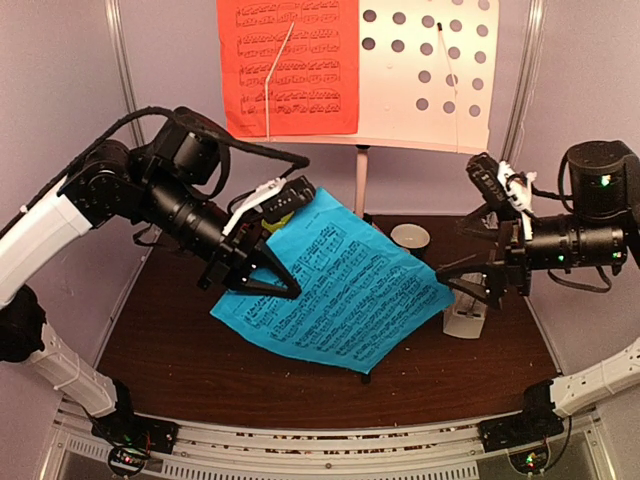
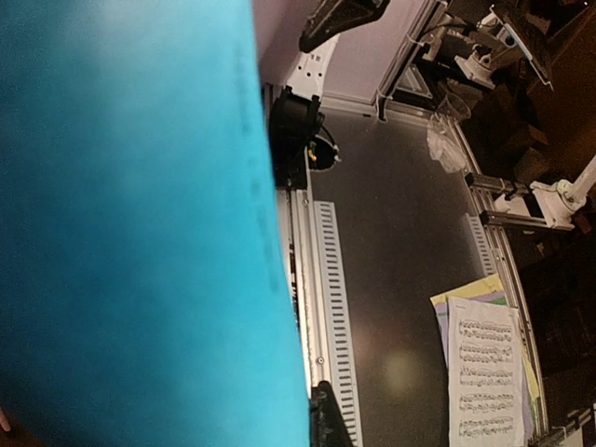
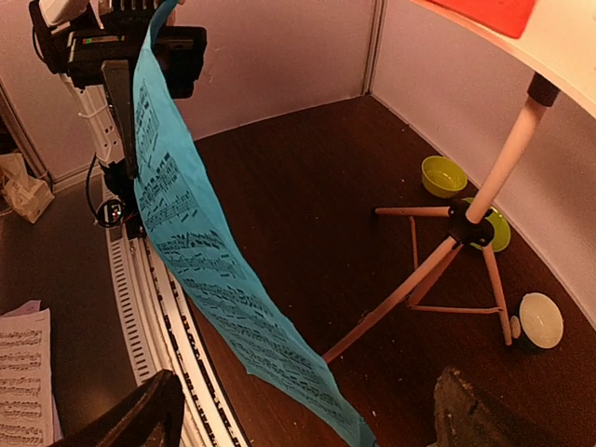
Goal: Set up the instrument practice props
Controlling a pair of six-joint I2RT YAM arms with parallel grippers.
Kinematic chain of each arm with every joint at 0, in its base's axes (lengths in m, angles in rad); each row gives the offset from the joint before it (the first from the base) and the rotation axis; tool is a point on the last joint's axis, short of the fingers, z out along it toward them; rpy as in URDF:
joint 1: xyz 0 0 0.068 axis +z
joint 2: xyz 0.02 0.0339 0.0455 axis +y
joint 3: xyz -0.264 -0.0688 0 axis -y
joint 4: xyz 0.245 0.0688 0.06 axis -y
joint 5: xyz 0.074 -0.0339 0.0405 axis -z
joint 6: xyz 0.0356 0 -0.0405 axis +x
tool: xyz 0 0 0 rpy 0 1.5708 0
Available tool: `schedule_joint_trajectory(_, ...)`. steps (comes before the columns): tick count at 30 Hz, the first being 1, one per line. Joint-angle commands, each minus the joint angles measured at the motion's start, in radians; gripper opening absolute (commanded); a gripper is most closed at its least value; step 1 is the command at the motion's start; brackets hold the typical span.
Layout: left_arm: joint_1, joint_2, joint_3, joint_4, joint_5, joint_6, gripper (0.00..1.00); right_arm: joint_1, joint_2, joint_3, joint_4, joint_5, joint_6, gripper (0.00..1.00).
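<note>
Top external showed the left hand [image 1: 280, 285] clamped on the cyan paper sheet-music page [image 1: 345, 290]. Its long axis ran toward the right hand [image 3: 312, 396], which was spread apart.

SETTING: robot lab cell | EVIDENCE: plain partition walls [image 3: 279, 56], slotted metal rail [image 1: 330, 455] edging dark table [image 1: 180, 350]
</note>
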Motion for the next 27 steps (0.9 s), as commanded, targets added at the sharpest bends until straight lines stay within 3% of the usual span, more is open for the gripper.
schedule_joint_trajectory(1,-0.009,0.042,0.069,-0.097,0.048,0.047,0.0,0.006,0.098,0.08,0.026,-0.144,-0.064,0.9)
schedule_joint_trajectory(7,-0.014,0.087,0.127,-0.11,0.067,0.061,0.0,0.035,0.192,0.107,0.048,-0.242,-0.093,0.75)
schedule_joint_trajectory(11,-0.017,0.11,0.154,-0.13,0.074,0.08,0.0,0.038,0.236,0.129,0.044,-0.269,-0.119,0.61)
schedule_joint_trajectory(17,-0.016,0.124,0.17,-0.128,0.028,0.098,0.0,0.038,0.26,0.152,0.042,-0.325,-0.119,0.29)
schedule_joint_trajectory(21,-0.016,0.133,0.202,-0.125,-0.023,0.11,0.0,0.038,0.266,0.165,0.035,-0.33,-0.128,0.01)
schedule_joint_trajectory(24,-0.015,0.117,0.205,-0.087,-0.083,0.1,0.16,0.037,0.259,0.177,0.032,-0.312,-0.133,0.0)
schedule_joint_trajectory(27,-0.01,0.071,0.179,-0.022,-0.169,0.081,0.44,0.034,0.222,0.181,0.054,-0.286,-0.134,0.0)
